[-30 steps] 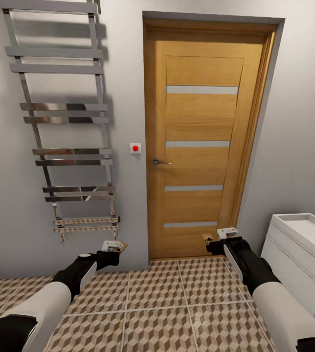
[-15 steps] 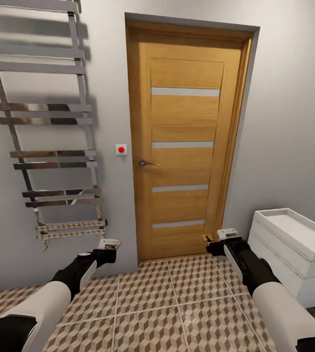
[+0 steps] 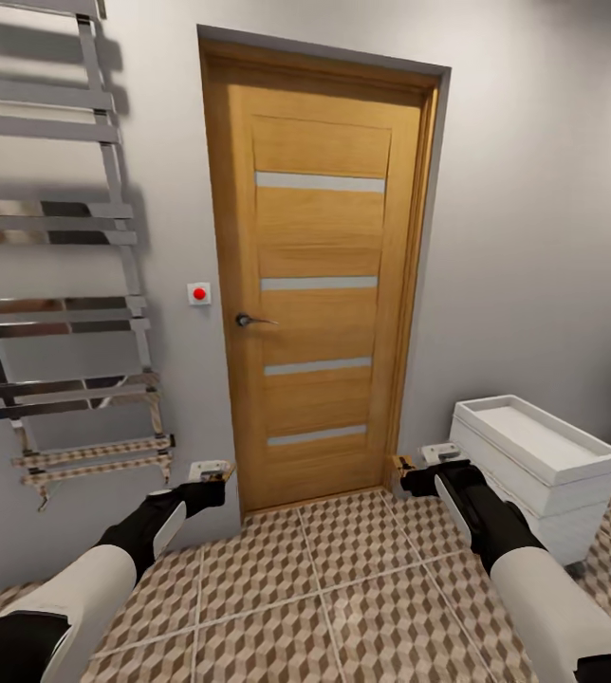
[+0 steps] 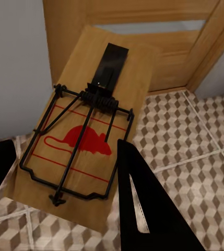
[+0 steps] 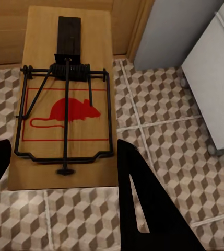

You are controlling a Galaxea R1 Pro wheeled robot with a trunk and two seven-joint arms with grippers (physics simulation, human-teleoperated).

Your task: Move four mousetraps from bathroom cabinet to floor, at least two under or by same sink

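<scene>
The robot is carrying two mousetraps, one in each hand, and it faces a wooden door (image 3: pixel 320 285). The left gripper (image 3: pixel 212 471) is closed on a trap (image 4: pixel 85 136), and the right gripper (image 3: pixel 417 462) is closed on another trap (image 5: pixel 67 99). Both traps are held up in the air above the floor (image 3: pixel 343 598), not on it yet. The cabinet (image 3: pixel 533 470) sits low by the wall, just beside the right arm, and its tray top looks bare from here. I think this is the carrying step: the traps are out and must go to the sink next. The next move calls for turning to find the sink, then lowering the traps onto the tiles by it. Each trap has a red mouse picture in a red box. I can read no words on them.
</scene>
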